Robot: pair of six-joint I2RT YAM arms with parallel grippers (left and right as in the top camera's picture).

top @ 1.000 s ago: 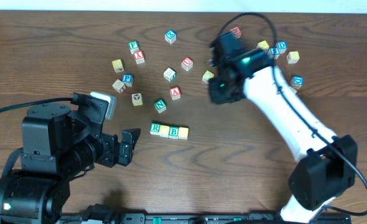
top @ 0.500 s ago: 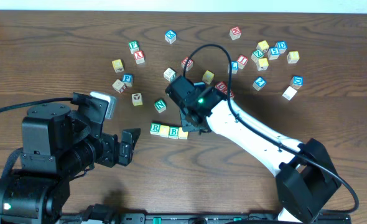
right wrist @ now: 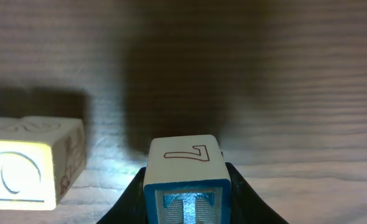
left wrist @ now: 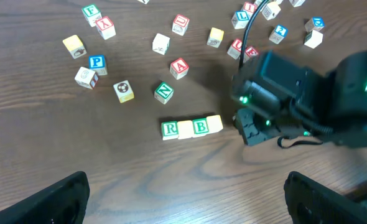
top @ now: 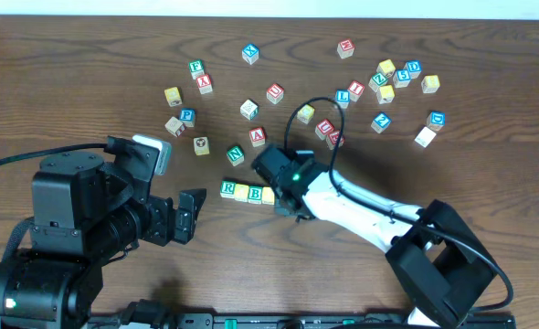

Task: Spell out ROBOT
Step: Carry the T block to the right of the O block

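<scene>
Swung in from the far scatter, the right gripper (left wrist: 244,127) now clamps the blue-lettered wooden T cube (right wrist: 186,180); nearest, the left gripper (left wrist: 186,198) hangs wide open. Just left of T, touching in line: green-lettered R cube (top: 228,189), yellow-faced cube (top: 242,192), green-lettered B cube (top: 256,194), second yellow-faced cube (top: 269,195). Beyond: green N cube (top: 236,155), red A cube (top: 258,136)

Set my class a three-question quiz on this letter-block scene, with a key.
1. True or false: the left gripper is shut on a cube.
2. The right gripper holds: A) red A cube; B) blue-lettered wooden T cube; C) green N cube.
3. Fill in: the row of small wooden alphabet cubes beginning with R holds ___ cubes.
Key: 1 false; 2 B; 3 four.
</scene>
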